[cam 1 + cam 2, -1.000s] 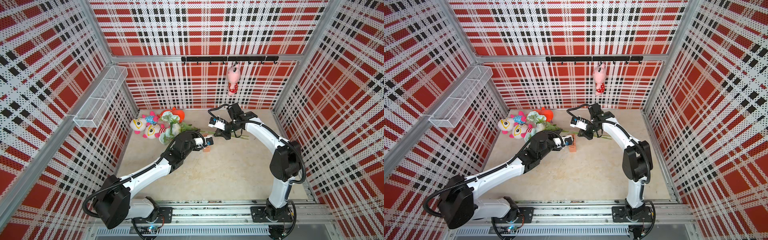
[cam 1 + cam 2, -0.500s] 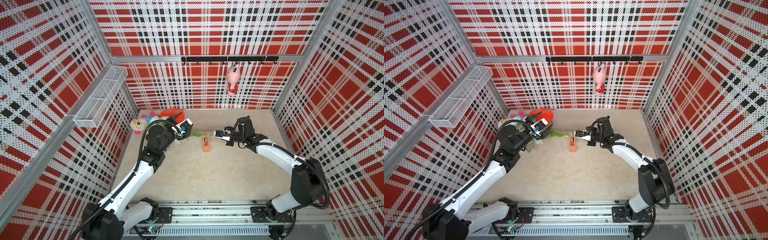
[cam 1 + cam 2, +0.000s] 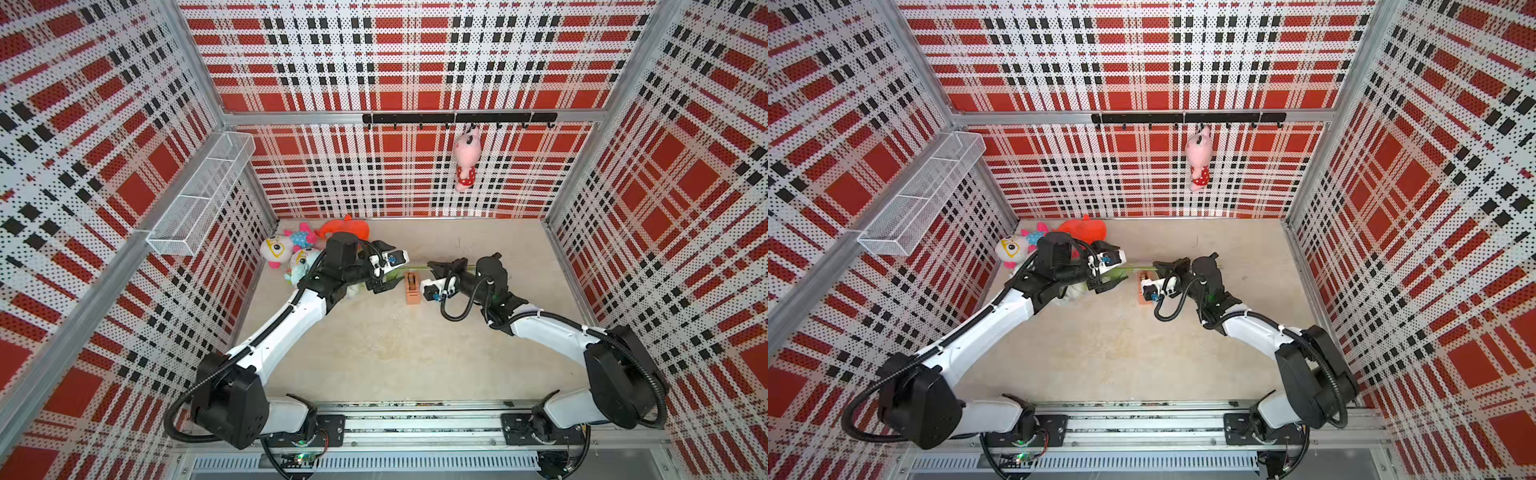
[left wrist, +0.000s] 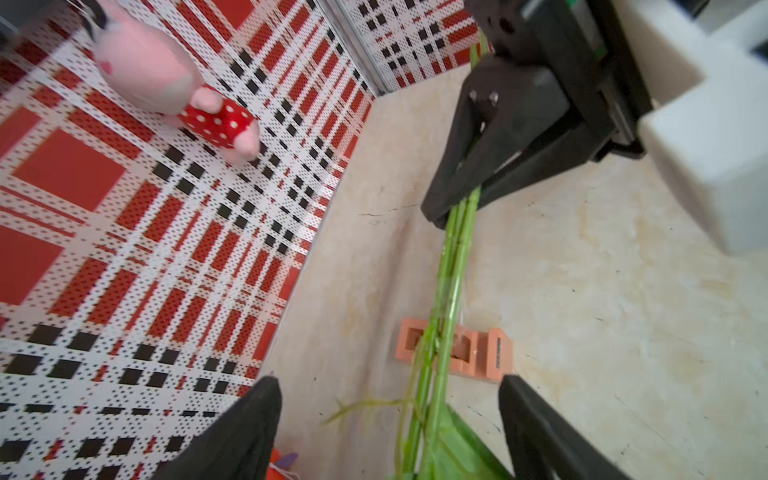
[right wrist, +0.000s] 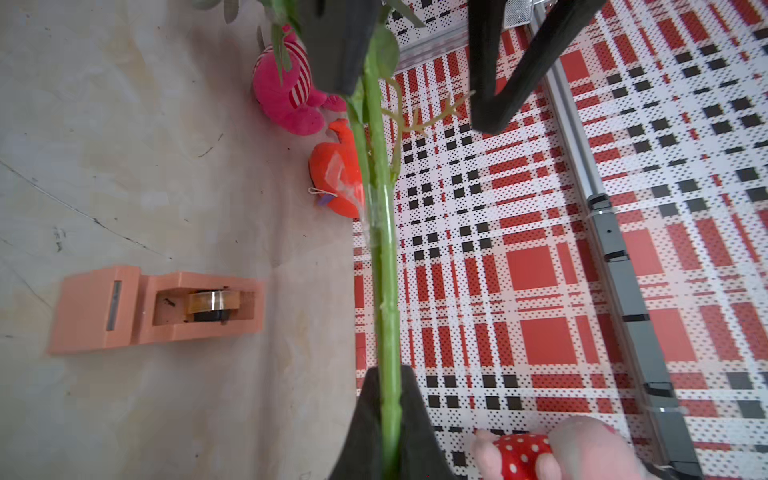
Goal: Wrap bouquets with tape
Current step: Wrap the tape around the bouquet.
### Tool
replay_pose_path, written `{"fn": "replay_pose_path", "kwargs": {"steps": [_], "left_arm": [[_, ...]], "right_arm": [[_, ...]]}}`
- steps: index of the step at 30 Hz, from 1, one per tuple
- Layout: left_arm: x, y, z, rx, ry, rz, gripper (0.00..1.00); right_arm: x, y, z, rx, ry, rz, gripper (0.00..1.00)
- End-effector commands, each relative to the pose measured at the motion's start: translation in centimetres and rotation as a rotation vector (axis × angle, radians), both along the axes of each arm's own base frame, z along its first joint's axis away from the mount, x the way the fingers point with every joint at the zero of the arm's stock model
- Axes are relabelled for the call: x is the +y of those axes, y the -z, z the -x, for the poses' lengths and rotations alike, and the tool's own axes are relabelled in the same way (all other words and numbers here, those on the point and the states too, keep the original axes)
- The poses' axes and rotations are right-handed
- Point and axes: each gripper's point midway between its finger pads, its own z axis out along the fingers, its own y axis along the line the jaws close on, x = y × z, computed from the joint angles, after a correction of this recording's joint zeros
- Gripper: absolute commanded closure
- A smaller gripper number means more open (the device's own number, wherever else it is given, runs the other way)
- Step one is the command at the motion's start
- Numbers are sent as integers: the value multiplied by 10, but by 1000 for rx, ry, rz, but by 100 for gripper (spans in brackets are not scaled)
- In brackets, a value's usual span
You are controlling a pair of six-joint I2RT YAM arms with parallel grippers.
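The bouquets are one bunch whose green stems run level above the floor between the two arms. Its pale flowers show under the left arm. My right gripper is shut on the stems near their cut end; in a top view its tip points left. My left gripper is open, one finger either side of the stems, touching nothing. A clear band of tape shows around the stems. The orange-tan tape dispenser stands on the floor below them, and its roll is visible.
Several plush toys lie in the back left corner, an orange one among them. A pink plush hangs from the black hook rail on the back wall. A wire basket juts from the left wall.
My left gripper rose a little, turned, opened, and now straddles the stems. The right arm turned and lifted the stems a little, still shut on them.
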Motion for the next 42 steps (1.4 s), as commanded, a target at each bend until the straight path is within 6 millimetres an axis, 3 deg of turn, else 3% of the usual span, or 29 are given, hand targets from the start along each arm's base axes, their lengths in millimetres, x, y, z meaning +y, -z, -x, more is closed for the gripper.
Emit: {"fn": "replay_pose_path", "kwargs": {"steps": [1,8,12,16,19,20,23,26,29,31,34,37,42], "left_arm": [[0,11,2,40,31,-71,16],[-3,27,0,102,63,-120,29],[-2,35,0,140,69,-147,52],[-1,40,-1,164,67,-169,59],[-1,37,-5,158,51,-177,81],[-1,34,-7,146,42,-179,87],[-1,25,-12,96,4,-174,100],[-5,20,-16,33,-42,-201,100],[-9,19,-20,-19,-90,-243,100],[-9,19,-23,-53,-124,-271,100],[-6,17,-25,-131,-187,-316,100],[-5,5,-20,-251,-219,-323,100],[-6,-23,1,-489,-233,-273,100]], "right_arm": [[-3,-55,5,-251,27,-19,100],[3,-52,8,-365,53,31,100],[4,-53,7,-392,68,20,100],[5,-52,10,-404,68,14,100],[5,-39,7,-360,82,34,100],[4,-33,5,-331,97,45,98],[-2,-13,5,-197,124,44,78],[-3,-2,18,18,100,-6,52],[-2,4,38,262,59,-36,42],[-5,-7,51,404,40,-105,32],[-17,-40,65,613,20,-257,20],[-39,-79,64,752,44,-405,12],[-49,-100,48,862,148,-420,7]]}}
